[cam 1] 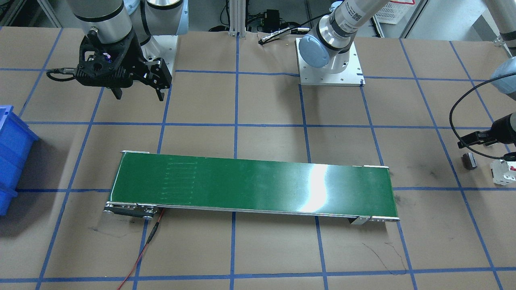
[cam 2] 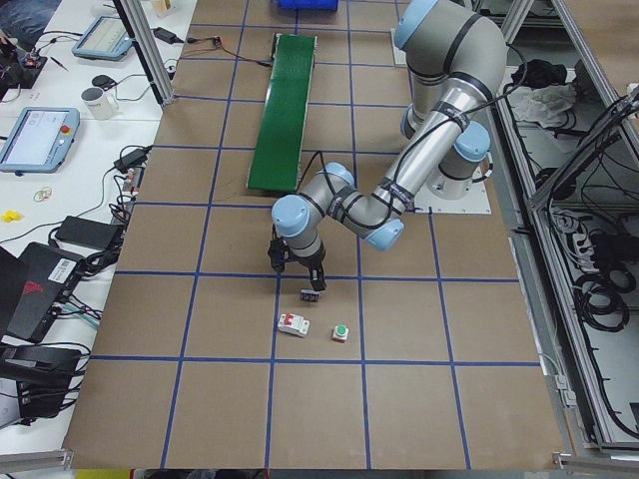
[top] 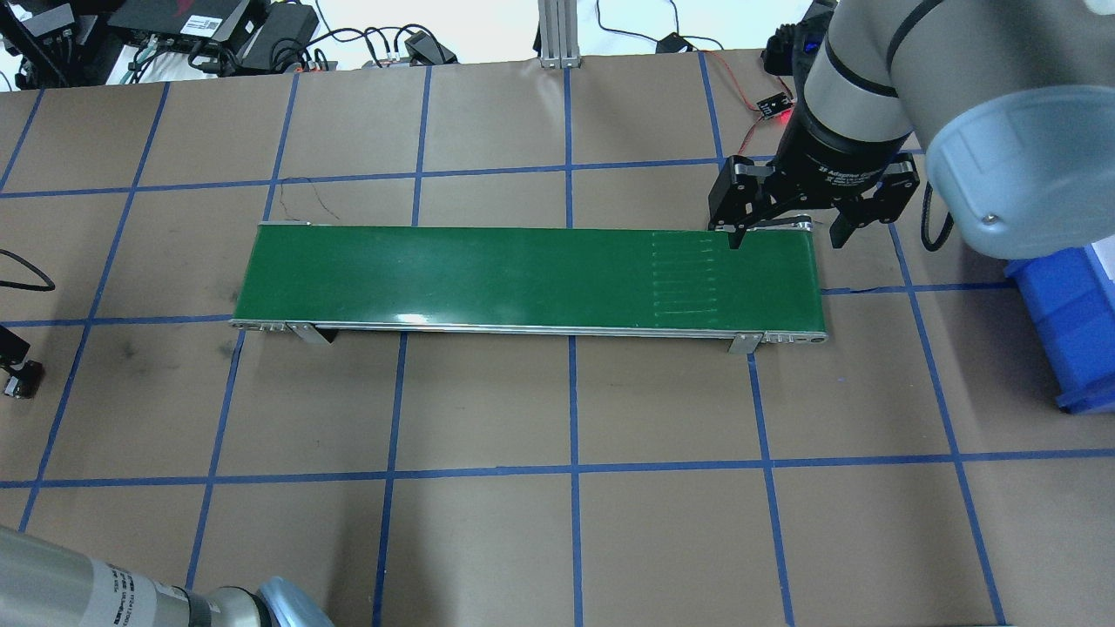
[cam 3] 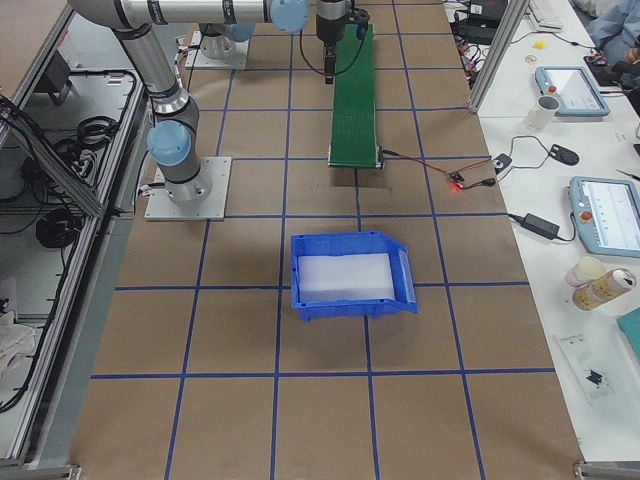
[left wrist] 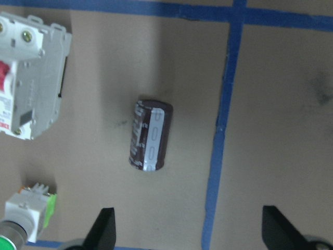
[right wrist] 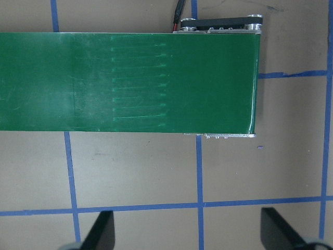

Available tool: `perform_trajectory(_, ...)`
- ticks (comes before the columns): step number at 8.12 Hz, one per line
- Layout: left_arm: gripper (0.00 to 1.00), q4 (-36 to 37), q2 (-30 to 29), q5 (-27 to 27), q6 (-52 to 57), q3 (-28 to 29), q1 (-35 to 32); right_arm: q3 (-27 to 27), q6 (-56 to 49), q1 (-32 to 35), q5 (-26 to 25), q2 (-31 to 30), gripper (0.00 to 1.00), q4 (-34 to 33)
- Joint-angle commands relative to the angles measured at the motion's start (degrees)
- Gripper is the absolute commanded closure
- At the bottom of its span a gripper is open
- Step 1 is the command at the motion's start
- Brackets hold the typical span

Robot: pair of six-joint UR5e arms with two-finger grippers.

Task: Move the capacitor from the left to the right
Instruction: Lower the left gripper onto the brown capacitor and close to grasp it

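The capacitor point(left wrist: 151, 135), a stubby dark brown cylinder with a grey stripe, lies on its side on the brown table paper. It also shows in the front view point(cam 1: 469, 161) and the left side view point(cam 2: 312, 294). My left gripper point(left wrist: 190, 229) hovers above it, open and empty, with the capacitor just ahead of the gap between the fingertips; it appears at the front view's right edge point(cam 1: 469, 141). My right gripper point(top: 788, 235) is open and empty above the near edge of the green conveyor belt's right end point(right wrist: 130, 83).
A white breaker with a red mark point(left wrist: 31, 83) and a white button with a green cap point(left wrist: 26, 211) lie close beside the capacitor. The green conveyor belt point(top: 523, 279) spans the table's middle. A blue bin point(top: 1071, 322) stands at the robot's right.
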Motion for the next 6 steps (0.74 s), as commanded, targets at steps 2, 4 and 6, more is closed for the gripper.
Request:
perform_trajectory(2,0.00,9.80,-5.45,0.01,6.87,0.32,-0.04,0.00,0.00,0.00,0.20,0.00,0.00,0.03)
perform_trajectory(4,0.00,10.08,-6.52,-0.08,7.57,0.32,-0.13,0.09,0.00,0.00,0.20,0.00,0.00,0.03)
perform_trajectory(6,0.11,10.16,-7.49,-0.26,7.22,0.49,-0.13,0.09,0.09,0.00,0.28,0.00,0.00,0.03)
